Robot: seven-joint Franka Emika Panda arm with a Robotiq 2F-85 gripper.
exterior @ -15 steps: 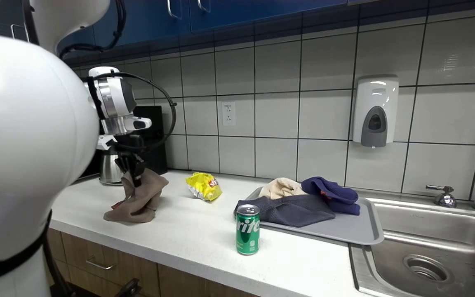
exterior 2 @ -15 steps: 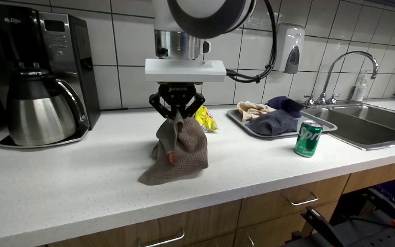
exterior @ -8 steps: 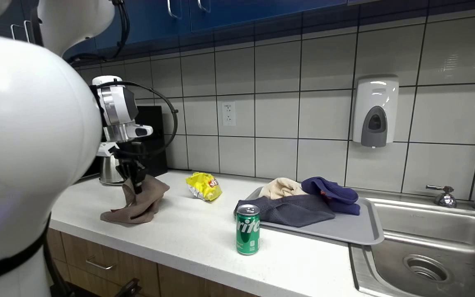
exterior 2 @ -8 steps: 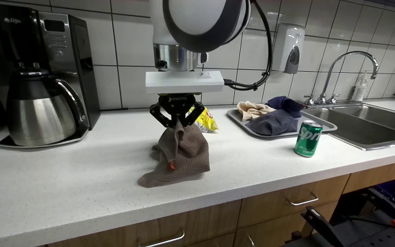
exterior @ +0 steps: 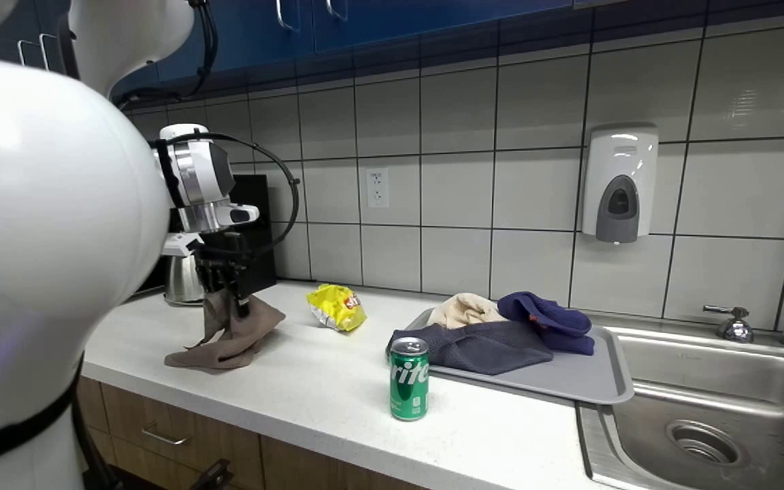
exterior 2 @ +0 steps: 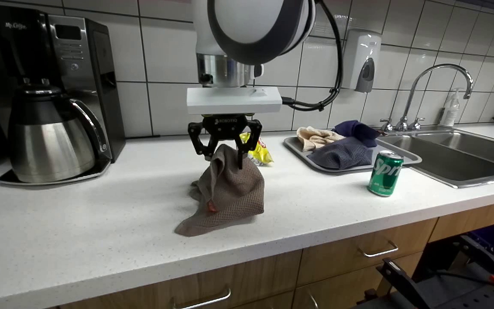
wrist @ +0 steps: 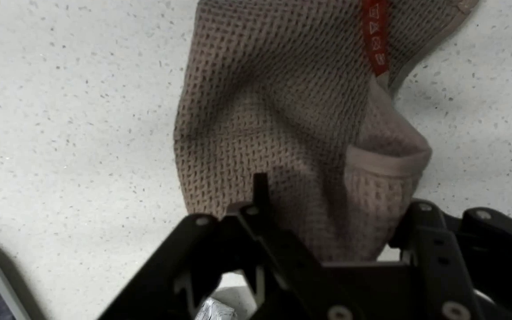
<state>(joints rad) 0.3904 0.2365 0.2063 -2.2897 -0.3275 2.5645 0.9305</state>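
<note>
A brown waffle-weave cloth [exterior 2: 230,193] with a red tag stands bunched up on the white counter. In both exterior views my gripper [exterior 2: 224,161] is right over it, pointing down. The jaws are spread, and the cloth's peak rises loosely between them. From the wrist camera, one finger [wrist: 260,189] lies across the left part of the cloth [wrist: 278,111], and the other is at the right of a folded corner. Whether the fingers still brush the fabric is hard to tell. The lower end of the left finger is partly hidden behind the cloth in an exterior view.
Behind the cloth lies a crumpled yellow bag [exterior: 337,307]. A green soda can [exterior: 409,378] stands before a grey tray [exterior: 596,374] bearing beige, dark grey and blue cloths. The sink [exterior: 698,381] is beyond. A coffee maker with a steel carafe [exterior 2: 54,141] occupies the other side.
The gripper came down with the cloth, which settled lower and spread on the counter. Between half a second ago and now, the jaws parted and let go of the cloth's peak.
</note>
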